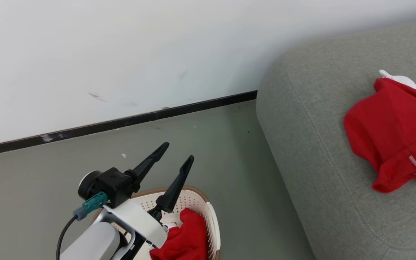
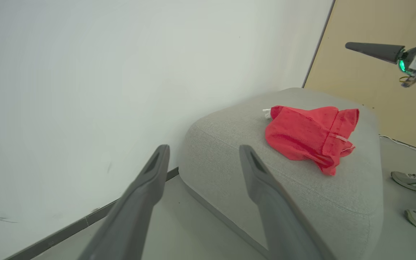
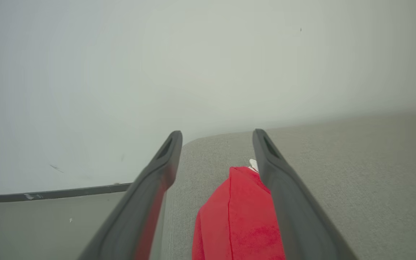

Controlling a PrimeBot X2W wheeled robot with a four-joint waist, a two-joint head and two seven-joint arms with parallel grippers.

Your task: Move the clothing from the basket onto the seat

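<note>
Halfway point, by the look of it. Left pincer [image 1: 179, 151] is spread wide with nothing in it. It hangs just above the basket [image 1: 198, 190], with its fingers pointing out past the far rim toward the wall [image 1: 121, 54]. Right under its wrist, down inside the basket, a red shirt [image 1: 186, 238] sits in a crumpled heap.

Right pincer [image 3: 217, 133] is spread wide and empty too. The other red shirt [image 1: 392, 133] lies below it on the sofa [image 1: 312, 144], in line with the gap between its fingers, so I'd count that one as delivered.

My guess is the step in hand is going in for the next pickup. For that, the left pincer has to tip down and back toward its own wrist side. It needs to drop into the basket without clipping the rim and pinch a thick fold of cloth, not a thin edge. Soft fabric might drag on the perforated wall coming out.
</note>
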